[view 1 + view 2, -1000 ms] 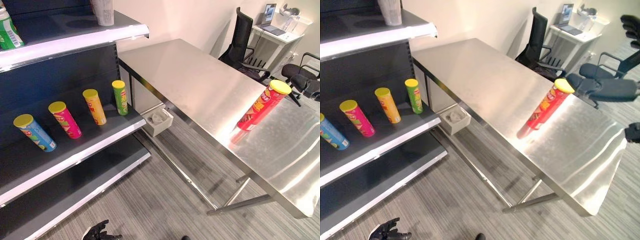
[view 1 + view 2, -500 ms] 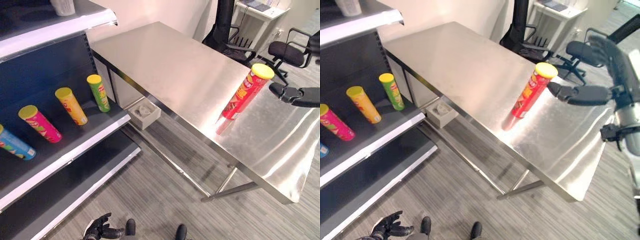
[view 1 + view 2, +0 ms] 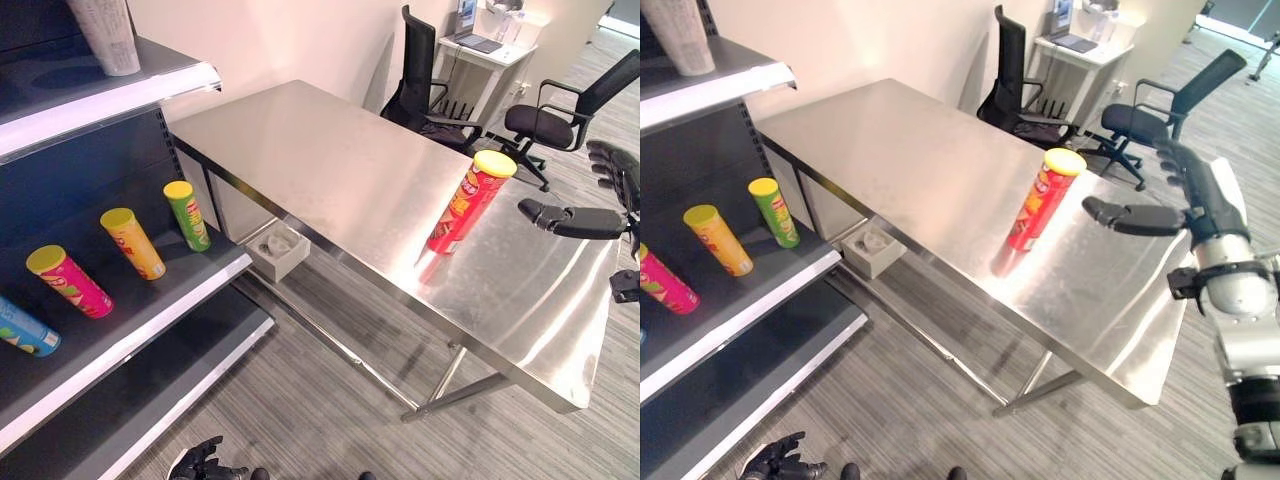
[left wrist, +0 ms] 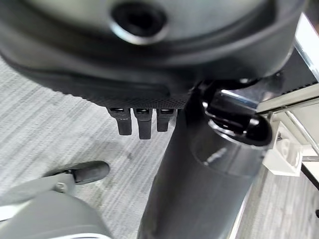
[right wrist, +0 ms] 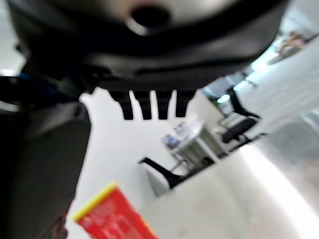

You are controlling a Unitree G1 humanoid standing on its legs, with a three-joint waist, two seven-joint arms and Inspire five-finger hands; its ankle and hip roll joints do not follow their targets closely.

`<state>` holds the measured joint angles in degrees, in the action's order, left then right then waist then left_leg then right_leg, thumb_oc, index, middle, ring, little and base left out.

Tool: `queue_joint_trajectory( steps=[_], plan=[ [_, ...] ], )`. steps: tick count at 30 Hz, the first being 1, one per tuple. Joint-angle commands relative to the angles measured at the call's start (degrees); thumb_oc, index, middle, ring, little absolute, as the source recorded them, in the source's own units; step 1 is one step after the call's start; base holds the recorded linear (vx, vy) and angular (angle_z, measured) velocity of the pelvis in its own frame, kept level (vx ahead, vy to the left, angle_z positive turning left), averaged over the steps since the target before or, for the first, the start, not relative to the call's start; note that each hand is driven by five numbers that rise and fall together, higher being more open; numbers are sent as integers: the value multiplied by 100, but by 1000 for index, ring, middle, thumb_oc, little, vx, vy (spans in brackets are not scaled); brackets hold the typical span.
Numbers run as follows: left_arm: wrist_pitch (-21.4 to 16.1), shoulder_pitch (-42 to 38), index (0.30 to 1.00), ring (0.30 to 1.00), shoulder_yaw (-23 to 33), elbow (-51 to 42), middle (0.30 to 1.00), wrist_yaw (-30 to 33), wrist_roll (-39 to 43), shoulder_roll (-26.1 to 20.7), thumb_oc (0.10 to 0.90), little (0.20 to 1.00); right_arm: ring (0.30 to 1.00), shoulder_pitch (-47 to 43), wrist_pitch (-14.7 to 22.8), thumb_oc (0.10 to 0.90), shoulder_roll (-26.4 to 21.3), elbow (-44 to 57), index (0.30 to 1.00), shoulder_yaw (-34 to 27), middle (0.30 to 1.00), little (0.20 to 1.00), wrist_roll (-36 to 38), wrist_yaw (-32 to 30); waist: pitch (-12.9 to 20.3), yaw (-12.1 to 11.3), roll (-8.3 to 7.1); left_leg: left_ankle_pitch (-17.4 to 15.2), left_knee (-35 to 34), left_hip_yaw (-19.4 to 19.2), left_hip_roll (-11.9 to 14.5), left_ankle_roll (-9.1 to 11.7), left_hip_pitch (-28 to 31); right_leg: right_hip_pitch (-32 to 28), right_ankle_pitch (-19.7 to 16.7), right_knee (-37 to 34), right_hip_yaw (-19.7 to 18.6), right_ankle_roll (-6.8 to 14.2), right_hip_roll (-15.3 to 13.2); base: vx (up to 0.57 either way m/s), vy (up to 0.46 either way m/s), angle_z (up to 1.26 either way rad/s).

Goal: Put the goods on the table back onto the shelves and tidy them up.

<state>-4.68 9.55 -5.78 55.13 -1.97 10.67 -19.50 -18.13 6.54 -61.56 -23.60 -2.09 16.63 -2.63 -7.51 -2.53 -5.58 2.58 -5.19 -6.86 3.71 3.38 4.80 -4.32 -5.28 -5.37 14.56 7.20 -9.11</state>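
Right eye view — one red can [image 3: 1041, 199] on table [image 3: 910, 170] | three cans on shelf [image 3: 150, 300] | right hand [image 3: 1185, 195] fingers wide

Brushed, glossy steel table [image 3: 330, 160], glossy red tube [image 3: 466, 203], matt dark shelf [image 3: 120, 310], ribbed grey carpet [image 3: 320, 410].

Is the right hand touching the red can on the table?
Apart. The right eye view shows bare table between the right hand and the upright red can.
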Motion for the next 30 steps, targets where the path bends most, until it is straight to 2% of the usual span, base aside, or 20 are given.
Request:
queue_joint_trajectory(
  steps=[1,14,30],
  plan=[
    [-189,-131,900,900,-161,1,900,-11,-126,-264,800,900,900,-857,267,800,-329,-10,900,-43,900,900,145,-257,345,-224,-77,-253,19,-3,56,73,-155,-205,365,37,267,204,93,0,0,0],
    [-113,-34,900,900,-226,1,900,29,-136,-226,800,900,900,-1437,119,800,90,-499,900,328,900,900,56,-535,298,-430,-17,-253,19,178,-33,41,-257,-201,367,37,511,229,-10,28,15,10],
    [-93,-15,900,900,-249,-61,900,101,-115,-252,800,900,900,-1822,79,800,110,-757,900,515,900,900,-84,-774,244,-582,-67,-233,19,338,-40,43,-333,-208,404,37,633,218,3,14,2,5]
  ],
)
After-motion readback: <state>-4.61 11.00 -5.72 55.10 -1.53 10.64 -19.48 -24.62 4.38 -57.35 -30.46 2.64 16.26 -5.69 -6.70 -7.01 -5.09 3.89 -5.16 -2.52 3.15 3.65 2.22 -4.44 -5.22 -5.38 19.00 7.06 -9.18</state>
